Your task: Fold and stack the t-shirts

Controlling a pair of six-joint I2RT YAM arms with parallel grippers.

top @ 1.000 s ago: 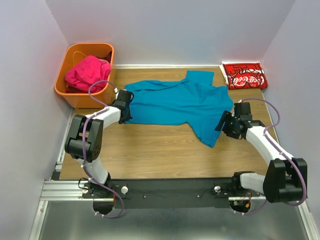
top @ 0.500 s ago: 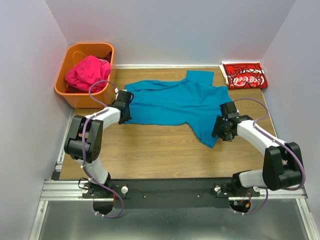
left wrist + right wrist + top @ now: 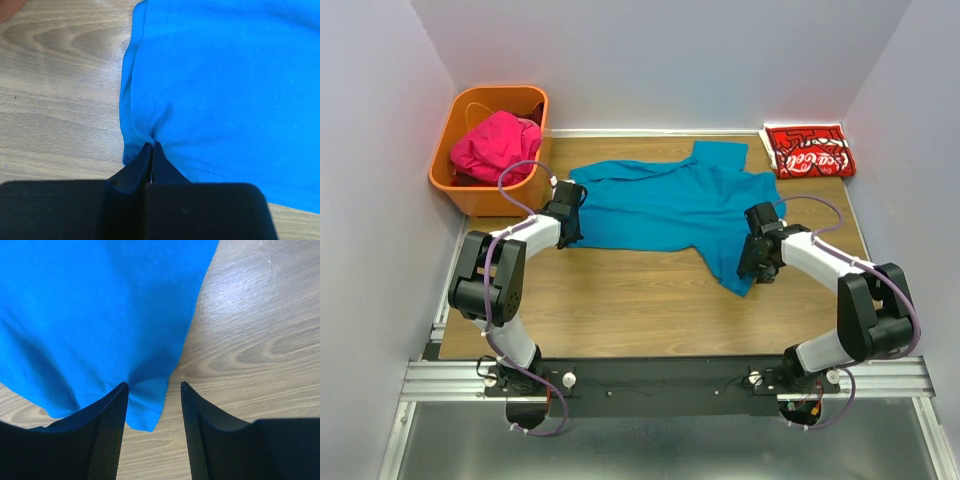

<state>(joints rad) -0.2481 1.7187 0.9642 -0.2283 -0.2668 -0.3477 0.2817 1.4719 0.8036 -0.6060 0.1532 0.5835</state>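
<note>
Watching my left hand (image 3: 151,146) clamped on the teal t-shirt (image 3: 670,205), hem edge, my right hand (image 3: 153,386) parted astride its corner.

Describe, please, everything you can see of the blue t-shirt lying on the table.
The blue t-shirt is plain, soft knit cloth with stitched hems. It lies unfolded and slightly rumpled across the middle of the wooden table, with one short sleeve pointing to the far edge. The left gripper is shut on a pinch of its left hem. The right gripper stands open astride its near right corner, which lies flat on the wood.
</note>
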